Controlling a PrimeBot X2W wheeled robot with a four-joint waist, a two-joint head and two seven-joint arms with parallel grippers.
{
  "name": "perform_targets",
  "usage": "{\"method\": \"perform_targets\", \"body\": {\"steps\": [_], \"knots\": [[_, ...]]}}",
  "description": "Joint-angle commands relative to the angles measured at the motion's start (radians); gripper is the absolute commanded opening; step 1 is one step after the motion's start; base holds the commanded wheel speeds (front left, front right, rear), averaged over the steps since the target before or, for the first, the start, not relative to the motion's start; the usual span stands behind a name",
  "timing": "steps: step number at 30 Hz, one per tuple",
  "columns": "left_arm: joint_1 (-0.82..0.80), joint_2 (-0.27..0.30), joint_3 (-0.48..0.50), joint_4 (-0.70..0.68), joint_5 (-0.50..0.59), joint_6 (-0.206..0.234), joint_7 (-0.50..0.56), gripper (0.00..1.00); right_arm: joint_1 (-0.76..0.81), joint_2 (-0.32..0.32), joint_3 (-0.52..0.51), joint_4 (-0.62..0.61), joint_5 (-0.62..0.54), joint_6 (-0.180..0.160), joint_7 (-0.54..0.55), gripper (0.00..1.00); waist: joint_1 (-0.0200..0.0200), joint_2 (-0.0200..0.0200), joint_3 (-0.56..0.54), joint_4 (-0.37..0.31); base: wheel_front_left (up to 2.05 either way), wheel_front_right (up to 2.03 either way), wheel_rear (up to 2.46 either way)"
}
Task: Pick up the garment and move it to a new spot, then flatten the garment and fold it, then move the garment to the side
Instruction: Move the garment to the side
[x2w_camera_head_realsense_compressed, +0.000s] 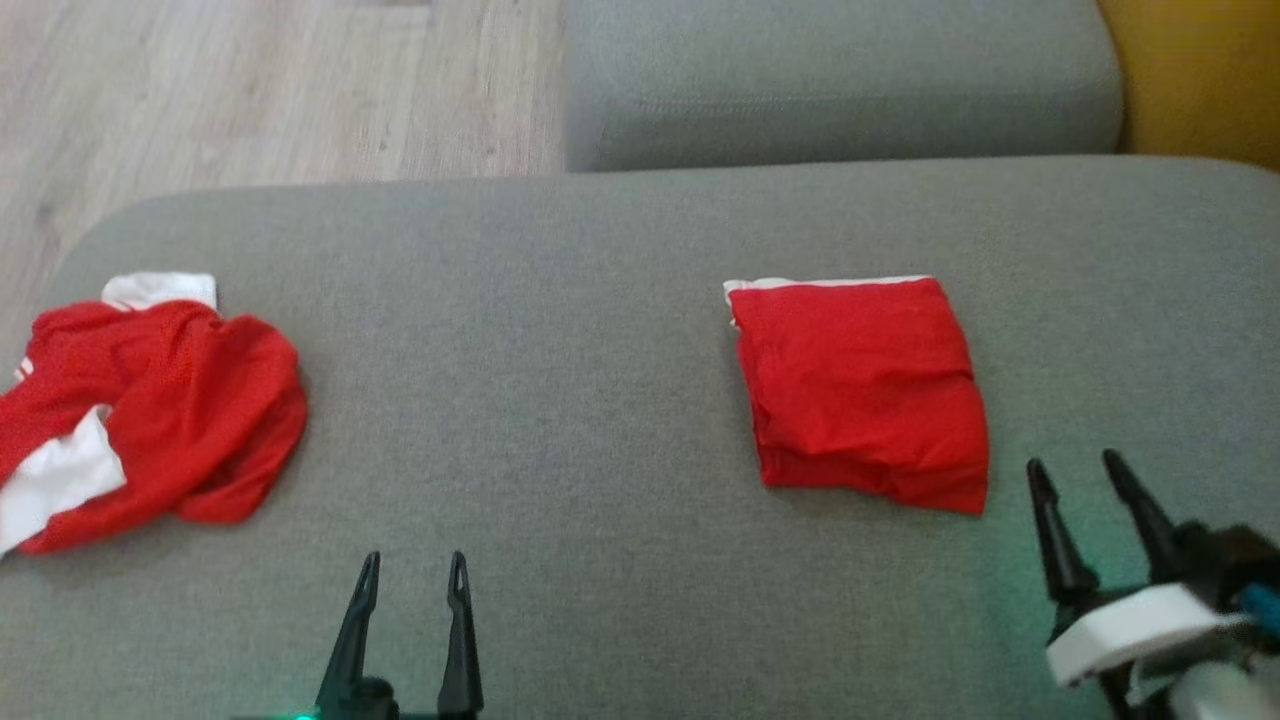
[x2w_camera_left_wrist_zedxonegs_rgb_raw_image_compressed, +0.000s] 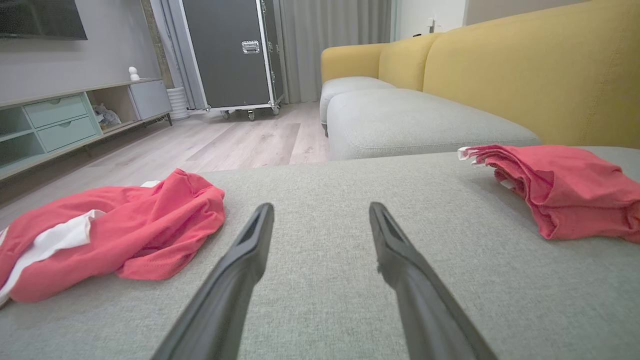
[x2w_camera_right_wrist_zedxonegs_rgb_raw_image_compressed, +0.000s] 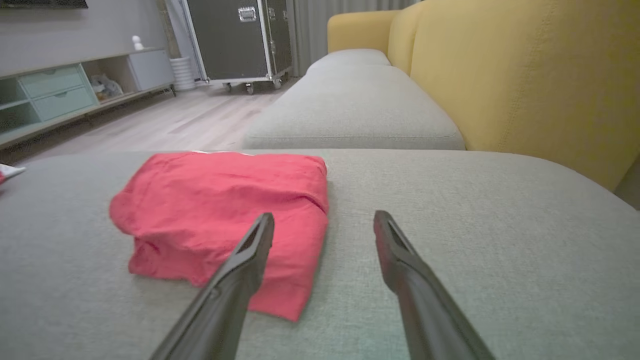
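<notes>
I see coarse matt grey weave on the cushion (x2w_camera_head_realsense_compressed: 600, 260); the garment (x2w_camera_head_realsense_compressed: 865, 385) left of my right claw (x2w_camera_head_realsense_compressed: 1074, 465) is soft red cloth.

A grey sofa seat (x2w_camera_left_wrist_zedxonegs_rgb_raw_image_compressed: 320, 180) with yellow backrest (x2w_camera_left_wrist_zedxonegs_rgb_raw_image_compressed: 525, 75), pale wood floor (x2w_camera_left_wrist_zedxonegs_rgb_raw_image_compressed: 225, 140), a mint-drawered cabinet (x2w_camera_left_wrist_zedxonegs_rgb_raw_image_compressed: 55, 120), black wheeled case (x2w_camera_left_wrist_zedxonegs_rgb_raw_image_compressed: 230, 50), grey curtains (x2w_camera_left_wrist_zedxonegs_rgb_raw_image_compressed: 335, 25).

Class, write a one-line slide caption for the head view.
A crumpled red garment lies left and a folded red garment right on the grey cushion, both arms' jaws open and empty.
</notes>
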Motion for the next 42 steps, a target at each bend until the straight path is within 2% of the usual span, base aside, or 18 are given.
{"method": "perform_targets", "body": {"steps": [1,5,9,15,22,23,31,37,42], "knots": [[-0.056,-0.008,0.021,-0.035,0.003,0.003,-0.005,1.0,-0.054,-0.038,0.014,-0.018,0.005,0.007,0.003,1.0,-0.0001,0.0,0.023,0.01,0.0,0.0,0.0],[-0.081,-0.008,0.01,-0.046,-0.001,0.005,-0.005,1.0,-0.141,-0.082,0.023,0.031,0.036,0.007,0.066,1.0,-0.0001,0.0,0.062,0.017,0.0,0.0,0.0],[-0.101,-0.008,-0.008,-0.027,-0.021,0.006,-0.005,1.0,-0.233,-0.101,0.054,0.068,0.121,0.007,0.152,1.0,-0.0001,0.0,0.1,0.014,0.0,0.0,0.0],[-0.147,-0.008,-0.049,-0.004,-0.04,0.009,-0.005,1.0,-0.359,-0.109,0.123,0.18,0.227,0.007,0.251,1.0,-0.0001,0.0,0.153,0.013,0.0,0.0,0.0],[-0.195,-0.008,-0.068,0.037,-0.062,0.022,-0.005,1.0,-0.428,-0.077,0.245,0.284,0.363,0.007,0.3,0.98,-0.0001,0.0,0.201,0.011,0.0,0.0,0.0],[-0.203,-0.008,-0.068,0.039,-0.066,0.027,-0.005,1.0,-0.443,-0.083,0.282,0.287,0.399,0.007,0.291,0.0,-0.0001,0.0,0.213,0.0,0.0,0.0,0.0],[-0.24,-0.008,-0.069,0.036,-0.06,0.021,-0.005,1.0,-0.523,-0.185,0.352,0.288,0.439,0.007,0.211,0.0,-0.0001,0.0,0.284,-0.087,0.0,0.0,0.0],[-0.313,-0.007,-0.063,0.028,-0.029,-0.004,-0.005,1.0,-0.614,-0.332,0.368,0.263,0.435,0.007,0.17,0.0,-0.0001,0.0,0.395,-0.17,0.0,0.0,0.0],[-0.389,0.007,-0.063,0.031,0.006,-0.036,-0.005,1.0,-0.679,-0.464,0.359,0.265,0.432,0.007,0.172,0.0,-0.0001,0.0,0.487,-0.207,0.0,0.0,0.0]]}}
